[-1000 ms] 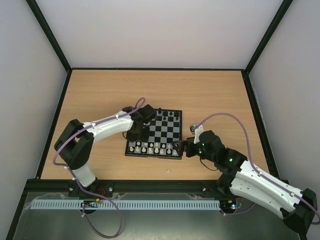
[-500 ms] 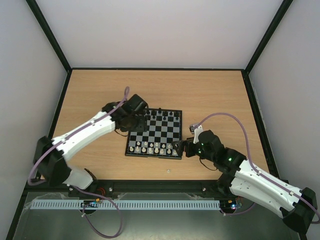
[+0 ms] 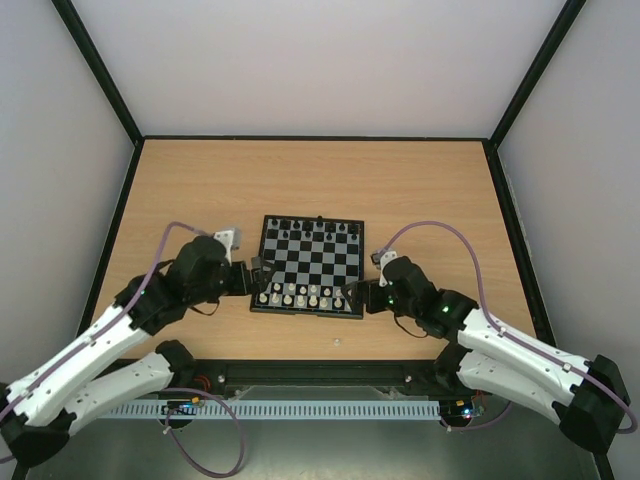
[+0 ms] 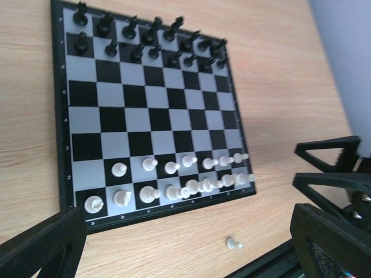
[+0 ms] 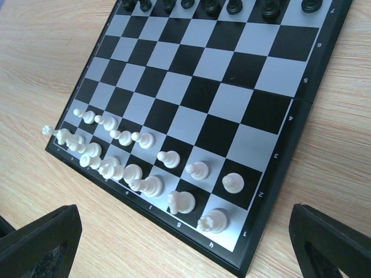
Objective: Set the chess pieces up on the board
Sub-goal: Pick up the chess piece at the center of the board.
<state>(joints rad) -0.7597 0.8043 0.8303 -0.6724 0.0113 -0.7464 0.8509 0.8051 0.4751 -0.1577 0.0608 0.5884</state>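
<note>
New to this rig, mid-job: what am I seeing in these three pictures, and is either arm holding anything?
Two robot arms, left and right, are bolted at the near edge of the table. The overhead picture looks down from behind them; the other two come from a camera on each wrist. Between the arms lies the board, black pieces along its far side, white pieces along its near side. One stray white piece lies on the table, off the board's near edge. The left arm's fingers and right arm's fingers stand open, holding nothing.

A wooden table (image 3: 400,190) sits between pale walls (image 3: 320,60).
</note>
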